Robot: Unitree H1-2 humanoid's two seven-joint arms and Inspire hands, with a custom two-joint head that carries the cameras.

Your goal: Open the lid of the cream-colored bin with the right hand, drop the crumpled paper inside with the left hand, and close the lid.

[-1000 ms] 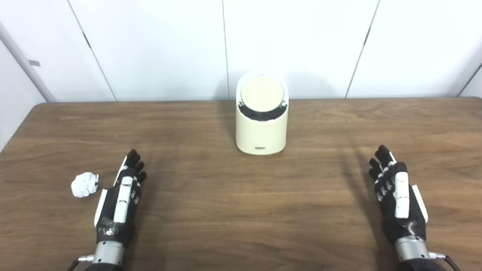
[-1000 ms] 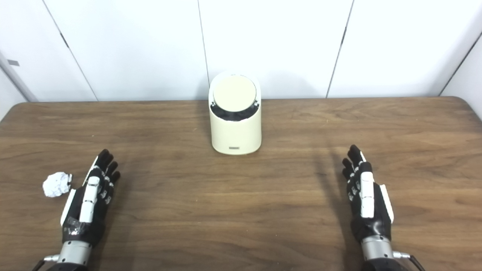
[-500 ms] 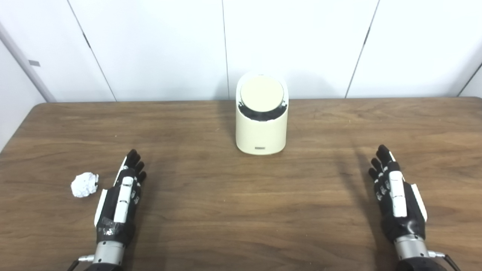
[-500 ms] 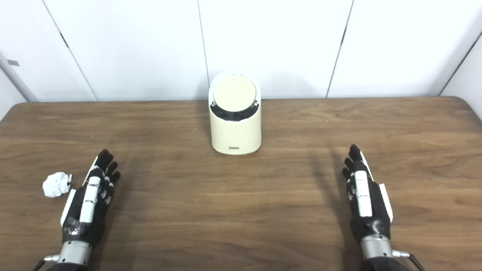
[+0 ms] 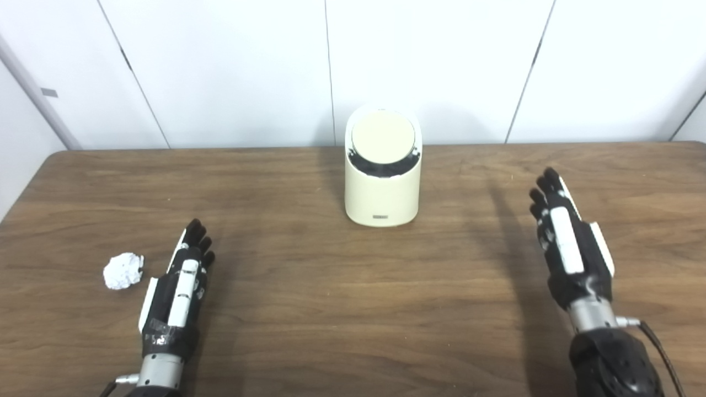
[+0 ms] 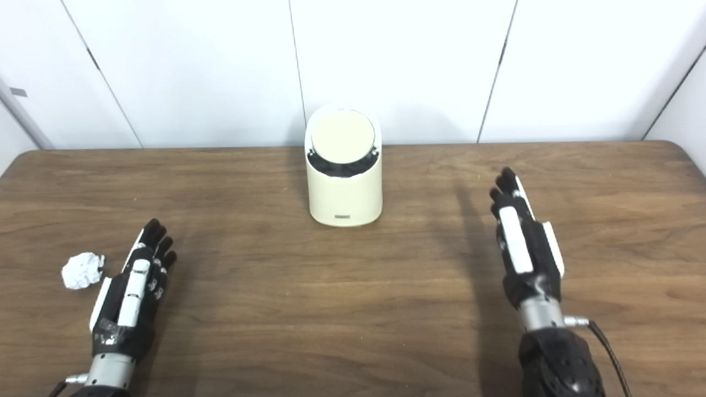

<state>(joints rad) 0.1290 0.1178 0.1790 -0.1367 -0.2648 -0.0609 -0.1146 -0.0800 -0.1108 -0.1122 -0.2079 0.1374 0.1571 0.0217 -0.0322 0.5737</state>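
My left hand [image 5: 176,286] sits low at 7 o'clock, empty, fingers straight and pointing to 12. My right hand [image 5: 568,242] is at 4 o'clock, raised, empty, fingers extended and angled toward 11, with its wrist and forearm below.

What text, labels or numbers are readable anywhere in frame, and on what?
No text is readable.
Cream-colored bin: a small dark label sits low on its front, too small and blurred to read in either eye view.
Crumpled paper, left hand, right hand, table: no print visible.
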